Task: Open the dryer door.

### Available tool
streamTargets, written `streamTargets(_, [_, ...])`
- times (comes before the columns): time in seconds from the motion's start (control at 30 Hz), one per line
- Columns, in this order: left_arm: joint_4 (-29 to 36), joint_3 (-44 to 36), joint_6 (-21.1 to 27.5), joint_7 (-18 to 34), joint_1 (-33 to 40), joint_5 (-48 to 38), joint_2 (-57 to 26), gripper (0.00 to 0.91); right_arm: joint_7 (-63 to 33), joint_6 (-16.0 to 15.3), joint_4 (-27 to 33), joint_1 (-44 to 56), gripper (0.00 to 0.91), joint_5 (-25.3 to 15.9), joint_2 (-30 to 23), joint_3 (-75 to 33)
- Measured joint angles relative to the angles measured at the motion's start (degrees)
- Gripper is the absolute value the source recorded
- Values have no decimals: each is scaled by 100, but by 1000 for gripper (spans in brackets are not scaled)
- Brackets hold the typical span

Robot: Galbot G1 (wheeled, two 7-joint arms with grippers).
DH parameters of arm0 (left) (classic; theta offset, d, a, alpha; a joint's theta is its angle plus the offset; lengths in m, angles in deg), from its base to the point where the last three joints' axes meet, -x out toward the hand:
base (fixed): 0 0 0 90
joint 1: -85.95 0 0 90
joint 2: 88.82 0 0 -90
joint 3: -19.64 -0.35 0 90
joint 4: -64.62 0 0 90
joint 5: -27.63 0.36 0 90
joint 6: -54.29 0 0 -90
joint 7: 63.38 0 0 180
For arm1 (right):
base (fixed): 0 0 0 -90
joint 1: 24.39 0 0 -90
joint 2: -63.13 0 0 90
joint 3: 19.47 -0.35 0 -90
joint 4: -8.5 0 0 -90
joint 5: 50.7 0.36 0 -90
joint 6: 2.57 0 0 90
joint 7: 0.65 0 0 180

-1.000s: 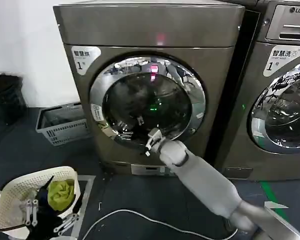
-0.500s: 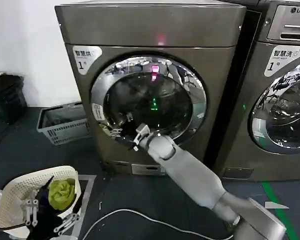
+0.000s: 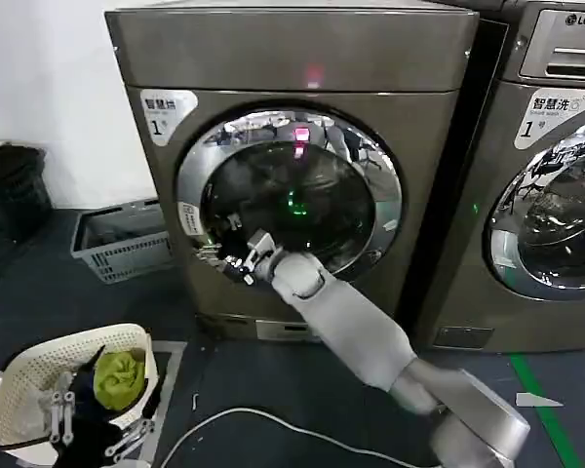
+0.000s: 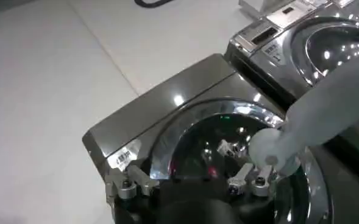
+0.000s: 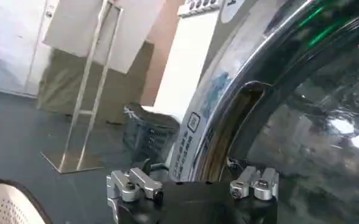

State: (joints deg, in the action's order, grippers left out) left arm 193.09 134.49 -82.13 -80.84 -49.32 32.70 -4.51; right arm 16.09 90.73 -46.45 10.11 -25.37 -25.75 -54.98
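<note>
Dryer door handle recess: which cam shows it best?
Right wrist view: the handle recess in the dryer door rim sits just past the right gripper. Head view hides it behind that gripper; left wrist view sees the rim from afar.

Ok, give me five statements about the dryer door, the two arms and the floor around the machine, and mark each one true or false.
1. The dryer door is shut against the bronze-grey machine. True.
2. The right gripper is at the door's chrome rim on its lower left side. True.
3. The right gripper is up at the machine's top panel. False: it is low on the door, near the handle recess in the rim.
4. The left gripper is pulling the door. False: it sits low by the white basket, away from the machine.
5. A grey crate stands on the floor beside the machine. True.
</note>
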Motion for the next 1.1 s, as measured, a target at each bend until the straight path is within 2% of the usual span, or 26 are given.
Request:
streamTargets(0.37, [-26, -2, -15, 0, 8, 3, 12, 907, 714, 326, 46, -82, 907, 352, 71, 197])
streamTargets(0.57, [-68, 3, -16, 0, 25, -4, 2, 907, 1125, 457, -169, -70, 907, 604, 227, 337])
streamTargets(0.67, [-82, 15, -14, 0, 46, -13, -9, 907, 1350, 493, -378, -66, 907, 832, 370, 431])
streamTargets(0.83, [-185, 126, 9, 6, 151, -61, -34, 907, 1732, 743, -829, -86, 907, 1280, 736, 669])
streamTargets(1.1, [-438, 860, 229, -22, 448, -519, -204, 907, 2139, 859, -1598, -27, 907, 1792, 1358, 982])
